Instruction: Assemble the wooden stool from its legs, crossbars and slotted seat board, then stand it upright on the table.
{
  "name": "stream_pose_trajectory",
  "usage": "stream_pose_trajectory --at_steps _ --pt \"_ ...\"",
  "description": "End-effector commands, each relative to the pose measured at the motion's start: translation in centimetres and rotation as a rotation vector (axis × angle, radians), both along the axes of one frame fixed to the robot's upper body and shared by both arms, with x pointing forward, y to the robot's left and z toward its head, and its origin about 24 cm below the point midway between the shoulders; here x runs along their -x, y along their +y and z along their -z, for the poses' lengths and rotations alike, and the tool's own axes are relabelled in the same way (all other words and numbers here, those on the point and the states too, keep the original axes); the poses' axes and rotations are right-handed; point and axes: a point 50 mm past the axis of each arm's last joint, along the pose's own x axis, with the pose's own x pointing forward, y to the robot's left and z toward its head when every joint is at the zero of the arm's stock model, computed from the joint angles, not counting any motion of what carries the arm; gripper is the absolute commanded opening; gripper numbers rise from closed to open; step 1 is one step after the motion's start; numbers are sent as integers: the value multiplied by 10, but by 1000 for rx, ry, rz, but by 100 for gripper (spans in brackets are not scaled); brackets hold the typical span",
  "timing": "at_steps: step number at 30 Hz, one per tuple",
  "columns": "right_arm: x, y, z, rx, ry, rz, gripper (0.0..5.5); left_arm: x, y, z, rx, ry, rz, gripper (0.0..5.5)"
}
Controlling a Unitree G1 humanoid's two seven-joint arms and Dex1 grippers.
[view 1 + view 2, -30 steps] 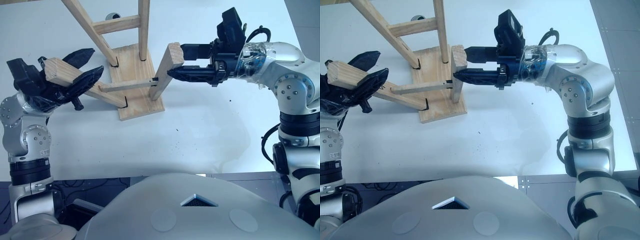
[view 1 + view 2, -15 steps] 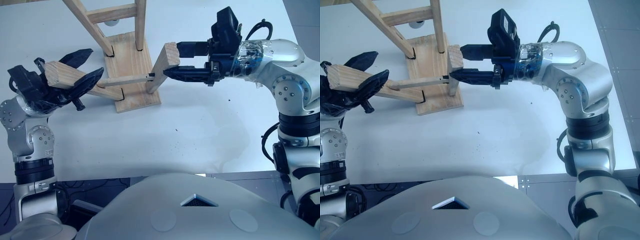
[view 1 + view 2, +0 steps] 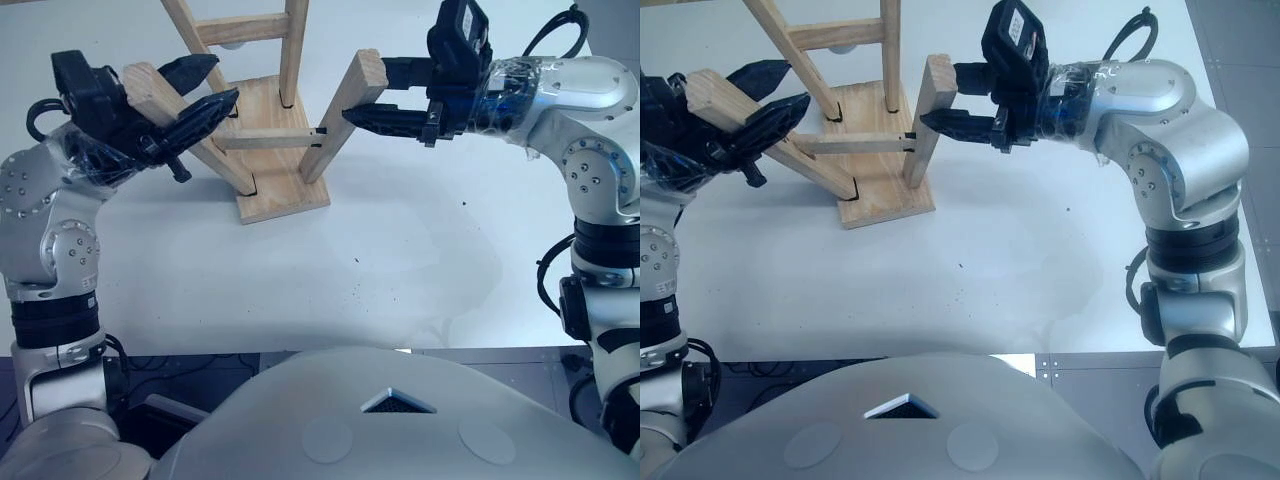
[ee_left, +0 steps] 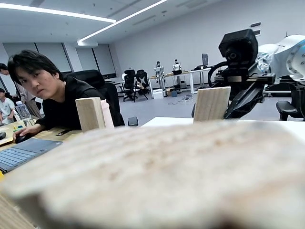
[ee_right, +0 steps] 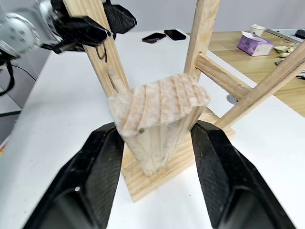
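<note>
Head views, with wrist views in support. The stool stands inverted in the upper centre of the frame. Its slotted seat board [image 3: 282,196] lies flat on the white table [image 3: 400,250], and whether the board is resting or slightly lifted cannot be told. Two rear legs [image 3: 293,45] rise past the top edge, joined by a rear crossbar [image 3: 240,28].

The left gripper [image 3: 220,80], at upper left, has its fingers clamped on the free end of the left-hand leg [image 3: 228,165]. The right gripper [image 3: 365,92], at upper right, is closed round the top of the right-hand leg [image 3: 335,125], one pad pressed to each face. The front crossbar [image 3: 265,138] spans the two legs.

Judged step: only the two rear legs appear seated in their slots; the front two still lean outward, so assembly looks incomplete and turning the stool upright comes later. That move would call for both arms to lift and rotate together at a fixed spacing, since spreading could pull the front crossbar from its sockets or a leg from the board.

Surroundings: dark specks [image 3: 355,262] dot the table, and flat dark devices [image 5: 164,35], probably phones, lie at its far end, well apart from the stool. The rear legs, swinging through the turn, seem the likeliest obstruction.
</note>
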Motion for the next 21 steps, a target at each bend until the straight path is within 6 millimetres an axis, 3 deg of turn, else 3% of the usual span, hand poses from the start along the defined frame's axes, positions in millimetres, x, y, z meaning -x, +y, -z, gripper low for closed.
stream_pose_trajectory --at_steps 1,7,11,17,21 --pt "25 28 29 79 165 -206 214 -10 11 39 -297 138 -207 163" --pt "17 20 16 82 88 -144 214 -14 46 71 -461 181 -343 163" --pt "16 19 -2 66 23 -140 213 -13 53 72 -418 155 -319 163" --pt "26 30 0 65 33 -219 213 -31 46 60 -269 172 -342 163" --pt "27 31 1 66 43 -220 213 -35 49 50 -222 169 -397 242"
